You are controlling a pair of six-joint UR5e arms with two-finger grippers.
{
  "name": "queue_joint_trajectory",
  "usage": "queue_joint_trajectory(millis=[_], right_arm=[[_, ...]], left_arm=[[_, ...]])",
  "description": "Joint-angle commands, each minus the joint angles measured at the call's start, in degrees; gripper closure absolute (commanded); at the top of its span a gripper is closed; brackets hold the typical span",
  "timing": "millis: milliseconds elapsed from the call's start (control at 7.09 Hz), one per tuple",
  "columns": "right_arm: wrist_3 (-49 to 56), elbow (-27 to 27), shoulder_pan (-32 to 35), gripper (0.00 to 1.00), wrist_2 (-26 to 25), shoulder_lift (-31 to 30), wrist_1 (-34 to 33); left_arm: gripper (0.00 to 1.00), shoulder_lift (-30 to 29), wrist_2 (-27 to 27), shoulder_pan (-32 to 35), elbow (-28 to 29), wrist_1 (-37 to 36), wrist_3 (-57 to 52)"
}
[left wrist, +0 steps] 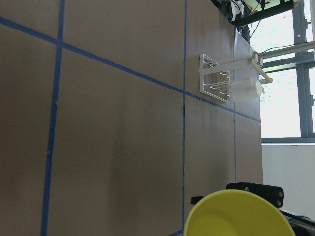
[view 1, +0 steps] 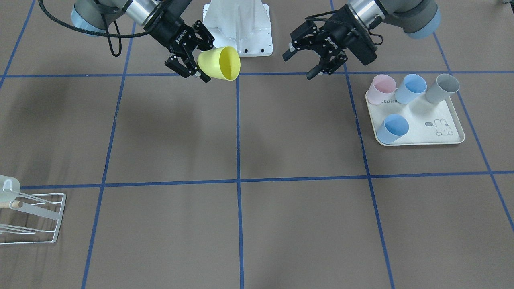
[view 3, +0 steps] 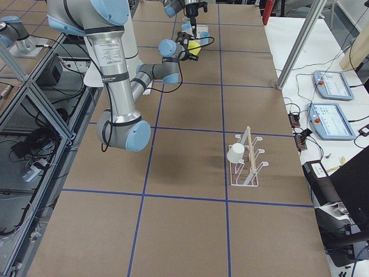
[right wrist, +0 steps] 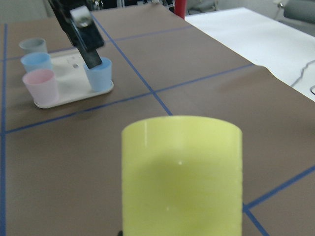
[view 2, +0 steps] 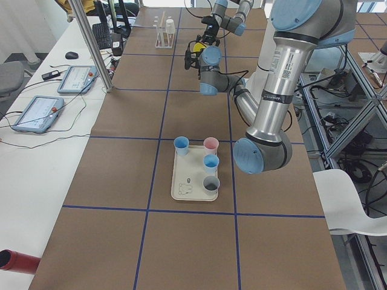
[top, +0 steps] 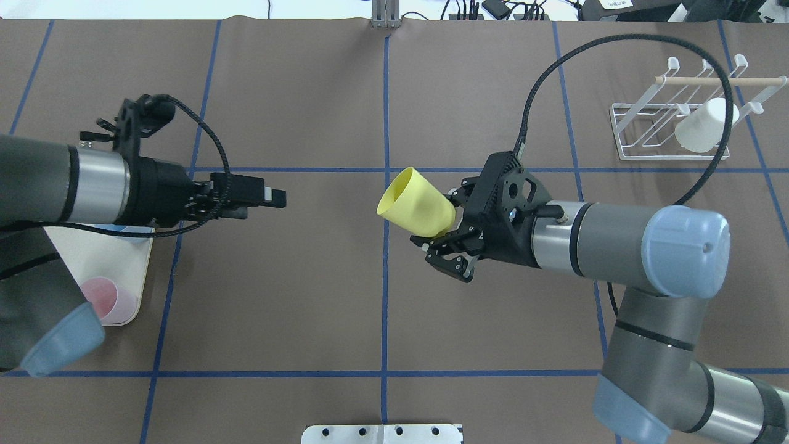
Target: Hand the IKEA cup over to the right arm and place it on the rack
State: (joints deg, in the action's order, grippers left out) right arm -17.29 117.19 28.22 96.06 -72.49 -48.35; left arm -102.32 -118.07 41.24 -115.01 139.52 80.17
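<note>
The IKEA cup (view 1: 219, 63) is yellow and lies tipped on its side in the air, mouth toward the table's middle. The right arm's gripper (view 1: 202, 56) is shut on its base; from overhead the cup (top: 416, 203) sticks out of that gripper (top: 445, 222) toward the left arm. My left gripper (view 1: 302, 62) stands open and holds nothing, a clear gap away from the cup. The cup (right wrist: 182, 177) shows in the lower middle of the right wrist view, and its rim (left wrist: 236, 216) shows at the bottom of the left wrist view. The white wire rack (top: 672, 132) stands at the far right.
A white cup (top: 699, 126) hangs on the rack. Under the left arm, a cream rabbit-print tray (view 1: 441, 132) holds pink (view 1: 381, 88), blue (view 1: 413, 87), grey (view 1: 441, 87) and another blue cup (view 1: 393, 127). A white mount (view 1: 239, 26) sits between the arms.
</note>
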Motion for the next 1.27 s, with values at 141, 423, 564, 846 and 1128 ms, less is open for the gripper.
queue_joint_trajectory(millis=[141,423,564,846,1128], right_arm=[[3.82,4.10,16.19,0.74,14.55,0.33,-28.14],[25.01,3.75,23.51,0.80,13.81,0.41,-40.54],[33.99,2.27,27.55,0.82,13.71,0.33,-43.47],[49.05,-4.39,34.76,0.94,12.76,0.33,-43.67],[69.38,-9.15,35.59,0.96,-2.91,1.63,-43.50]], left_arm=[[0.00,9.57,-1.19,6.56,-0.82,-0.48,-17.54],[0.00,11.88,-1.19,7.01,-1.79,-0.39,-20.05],[0.00,11.88,-1.11,7.01,-1.97,-0.39,-19.96],[0.00,11.88,-1.02,7.01,-2.76,-0.30,-19.70],[0.00,11.79,-0.67,6.92,-3.02,-0.22,-19.26]])
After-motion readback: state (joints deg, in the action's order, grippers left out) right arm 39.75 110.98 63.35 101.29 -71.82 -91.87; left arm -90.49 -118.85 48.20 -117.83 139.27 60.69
